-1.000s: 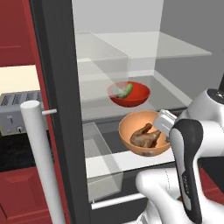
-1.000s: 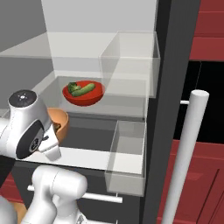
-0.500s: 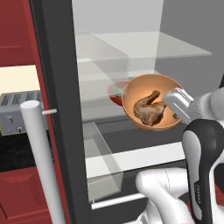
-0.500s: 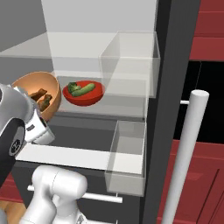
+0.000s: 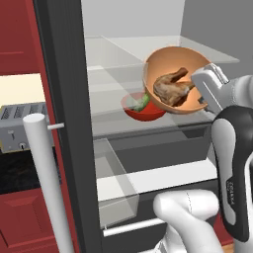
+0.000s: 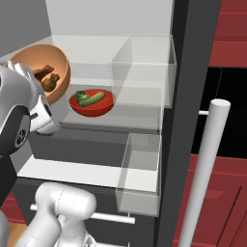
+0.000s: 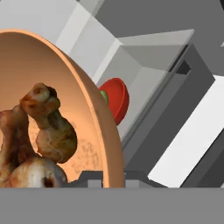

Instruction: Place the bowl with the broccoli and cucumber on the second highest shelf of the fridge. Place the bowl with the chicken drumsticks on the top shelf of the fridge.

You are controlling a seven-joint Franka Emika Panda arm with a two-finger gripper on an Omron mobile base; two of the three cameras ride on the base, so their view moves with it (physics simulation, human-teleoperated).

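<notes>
My gripper [image 5: 201,100] is shut on the rim of the orange bowl [image 5: 174,66] with the chicken drumsticks [image 5: 170,86]. I hold it in the air in front of the open fridge [image 5: 64,99], about level with the top shelf [image 5: 197,49]. The bowl is tilted steeply, its opening turned back toward the base. In the hand view the drumsticks [image 7: 48,131] lie against the bowl's wall [image 7: 98,118], just above my fingertips [image 7: 89,178]. The red bowl [image 5: 143,109] with broccoli and cucumber [image 6: 89,98] rests on a glass shelf [image 6: 120,123] below the top one, behind and lower than the orange bowl [image 6: 43,62].
The fridge door with its long silver handle [image 5: 47,183] stands open at the left. A clear bin [image 6: 142,72] sits to the right of the red bowl, and a clear drawer [image 6: 140,173] juts out below. A toaster [image 5: 20,126] is on the counter at far left.
The orange bowl has risen from below the red bowl's shelf to the height of the top shelf, and tipped more steeply. The red bowl has stayed put.
</notes>
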